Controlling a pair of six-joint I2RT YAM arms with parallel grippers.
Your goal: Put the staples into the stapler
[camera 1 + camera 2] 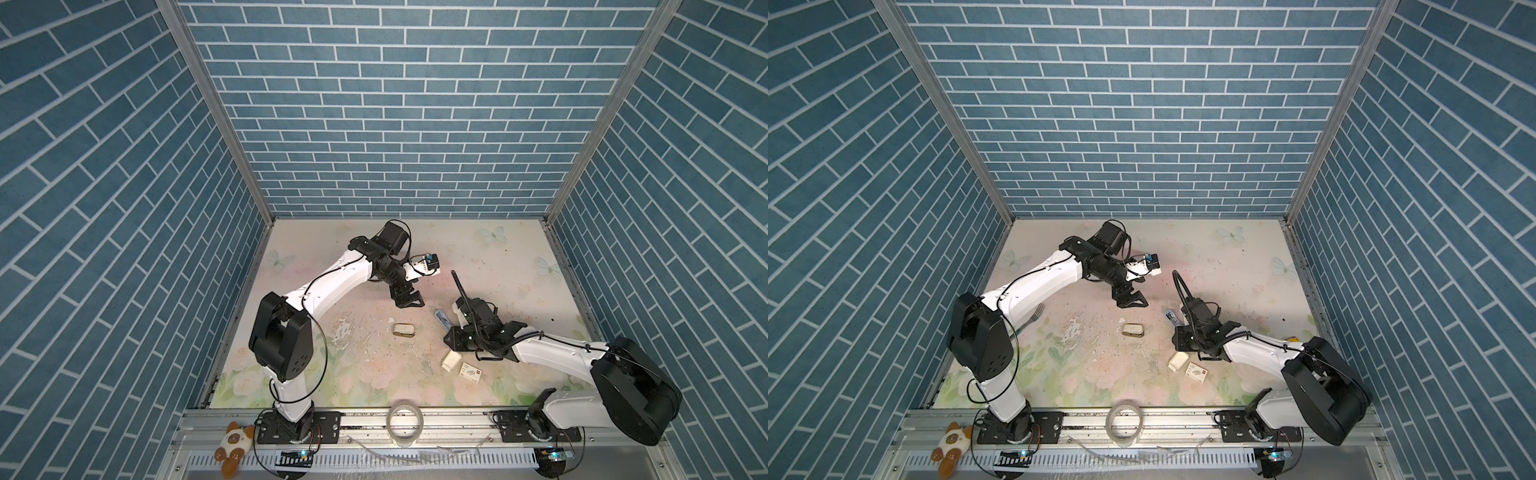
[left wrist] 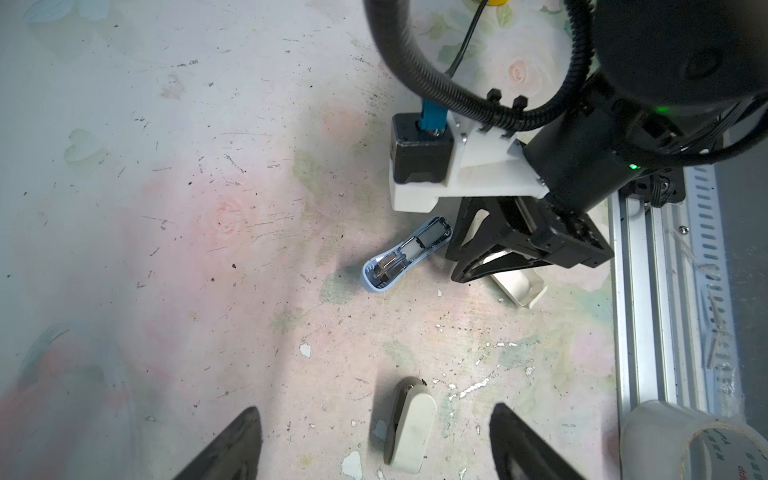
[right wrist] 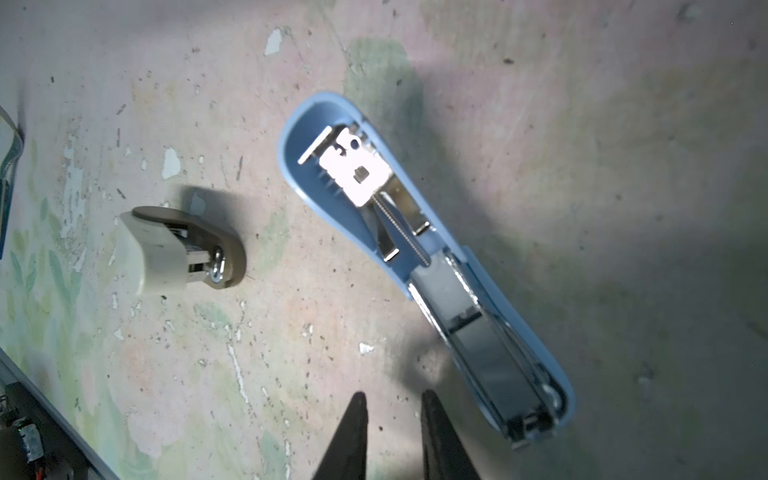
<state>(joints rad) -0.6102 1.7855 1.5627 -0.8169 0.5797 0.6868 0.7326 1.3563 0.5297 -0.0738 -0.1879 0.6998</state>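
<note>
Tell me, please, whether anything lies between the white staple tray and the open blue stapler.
No loose object lies between them. The tray and the blue stapler sit close together, and only the right pincer hangs over that gap, above the tray's nearer end. The beige stapler lies off to the side.

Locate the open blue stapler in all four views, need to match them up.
Top view: blue stapler right of table centre, partly hidden.
Top view: same spot, right of table centre.
Left wrist: mid-frame, lying open.
Right wrist: large, mid-frame, insides showing.
Shared landmark: beige stapler, near it but apart, in all four.
</note>
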